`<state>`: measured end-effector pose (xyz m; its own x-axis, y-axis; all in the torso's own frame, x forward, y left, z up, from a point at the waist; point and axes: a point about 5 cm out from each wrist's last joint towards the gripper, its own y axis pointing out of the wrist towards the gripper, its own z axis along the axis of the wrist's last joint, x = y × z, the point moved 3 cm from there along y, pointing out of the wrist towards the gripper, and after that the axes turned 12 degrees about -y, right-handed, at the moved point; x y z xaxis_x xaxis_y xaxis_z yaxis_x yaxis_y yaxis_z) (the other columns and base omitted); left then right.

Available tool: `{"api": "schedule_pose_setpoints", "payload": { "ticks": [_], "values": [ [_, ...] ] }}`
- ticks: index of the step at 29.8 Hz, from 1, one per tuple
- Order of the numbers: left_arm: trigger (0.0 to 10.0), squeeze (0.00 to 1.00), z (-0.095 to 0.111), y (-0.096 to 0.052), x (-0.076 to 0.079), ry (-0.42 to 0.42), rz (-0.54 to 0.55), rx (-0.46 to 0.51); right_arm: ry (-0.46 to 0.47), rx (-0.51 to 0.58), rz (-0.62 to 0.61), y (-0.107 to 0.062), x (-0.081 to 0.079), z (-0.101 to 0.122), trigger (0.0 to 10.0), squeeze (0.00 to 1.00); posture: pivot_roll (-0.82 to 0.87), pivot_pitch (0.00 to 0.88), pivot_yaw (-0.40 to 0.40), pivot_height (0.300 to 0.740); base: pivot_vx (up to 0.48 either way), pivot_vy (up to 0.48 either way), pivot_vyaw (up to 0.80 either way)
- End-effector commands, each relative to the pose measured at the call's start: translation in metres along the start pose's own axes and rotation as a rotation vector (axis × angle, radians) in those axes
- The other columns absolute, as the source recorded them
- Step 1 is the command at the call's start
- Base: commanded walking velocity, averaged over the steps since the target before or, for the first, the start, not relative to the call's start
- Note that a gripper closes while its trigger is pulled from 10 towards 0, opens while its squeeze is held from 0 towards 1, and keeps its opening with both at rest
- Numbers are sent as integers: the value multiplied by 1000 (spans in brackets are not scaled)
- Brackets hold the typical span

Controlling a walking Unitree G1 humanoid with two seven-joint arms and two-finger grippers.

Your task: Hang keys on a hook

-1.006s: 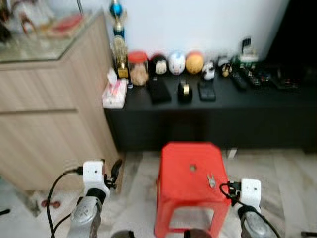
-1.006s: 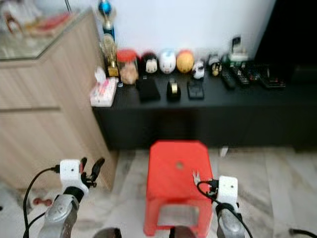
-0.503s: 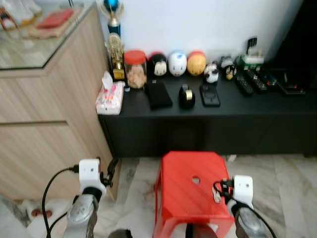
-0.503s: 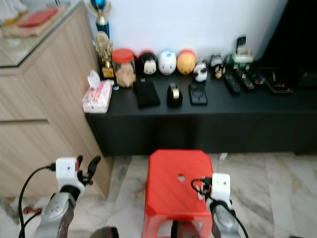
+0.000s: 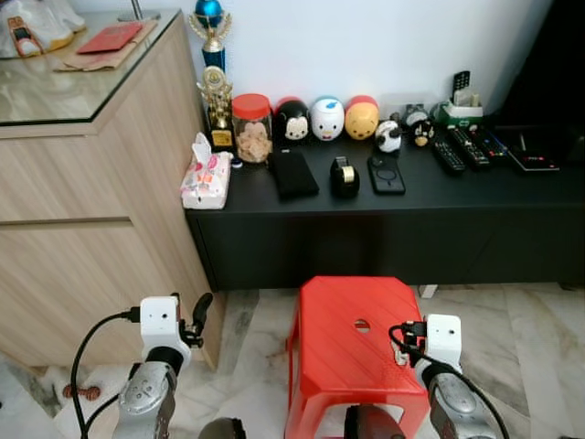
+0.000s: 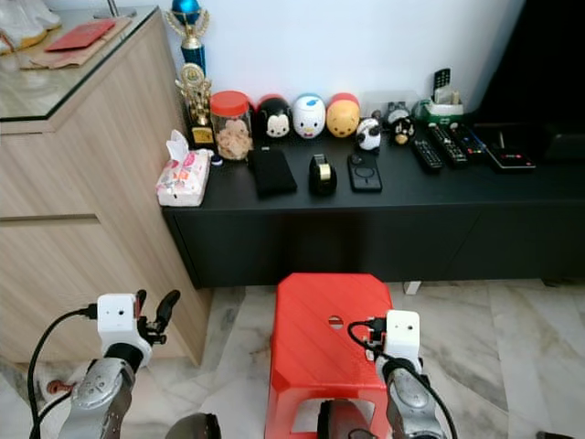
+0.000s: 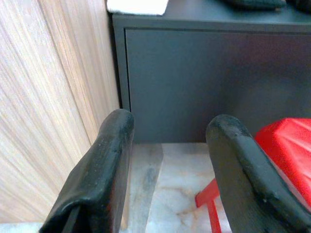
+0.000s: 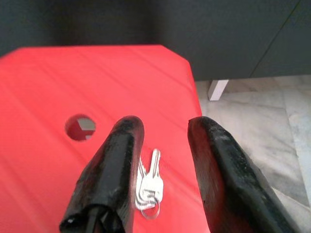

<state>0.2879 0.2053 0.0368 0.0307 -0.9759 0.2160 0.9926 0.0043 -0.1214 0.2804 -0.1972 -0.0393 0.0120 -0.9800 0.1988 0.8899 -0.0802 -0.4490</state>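
A small bunch of silver keys (image 8: pixel 149 188) lies flat on the top of a red plastic stool (image 5: pixel 334 366), near its right edge and beside the round centre hole (image 8: pixel 79 127). My right gripper (image 8: pixel 165 127) hovers just above the stool, open, with the keys below the gap between its black fingers and nothing held. From the head, the right wrist (image 5: pixel 443 340) partly covers the spot where the keys lie. My left gripper (image 7: pixel 170 121) is open and empty, low by the wooden cabinet's corner, left of the stool.
A low black cabinet (image 5: pixel 384 224) stands behind the stool, carrying a jar, round figures, a tissue pack and remotes. A tall wooden cabinet (image 5: pixel 82 229) stands at the left. The floor is pale marble (image 5: pixel 539 338).
The head view has shifted and sharpened. My right gripper has moved in over the stool's right side and now partly covers the keys that lay in view beside it a second ago.
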Motion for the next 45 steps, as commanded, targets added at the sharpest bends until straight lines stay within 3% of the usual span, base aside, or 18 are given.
{"api": "schedule_pose_setpoints", "payload": {
  "ticks": [1,10,15,18,30,36,39,45],
  "values": [
    [10000,0,-4,-3,-3,9,6,-22,1,0,14,-1,-2,-2,10000,0,-93,35,-11,604,0,0,0],
    [10000,0,-4,-3,-3,15,4,-24,-26,-76,76,0,-12,-10,10000,0,-92,42,-6,604,0,0,0],
    [10000,0,-4,-2,-3,34,-3,-27,135,-132,82,5,-15,-9,10000,0,-79,46,-5,604,0,0,0],
    [10000,0,-3,-3,-5,34,2,-25,186,-145,97,7,-18,-5,10000,0,-73,51,-4,604,0,0,0],
    [10000,0,2,1,-1,41,-15,-11,190,-177,112,10,-23,-3,10000,0,-64,100,-15,604,0,0,0],
    [10000,0,7,6,3,39,-25,7,195,-167,70,11,-17,-2,10000,0,-65,127,-20,604,0,0,0],
    [10000,0,14,8,8,32,-39,30,185,-158,28,11,-5,-1,10000,0,-70,164,-29,604,0,0,0],
    [10000,0,17,5,6,29,-30,43,160,-156,27,11,0,-1,10000,0,-66,188,-42,604,0,0,0]
  ]
}}
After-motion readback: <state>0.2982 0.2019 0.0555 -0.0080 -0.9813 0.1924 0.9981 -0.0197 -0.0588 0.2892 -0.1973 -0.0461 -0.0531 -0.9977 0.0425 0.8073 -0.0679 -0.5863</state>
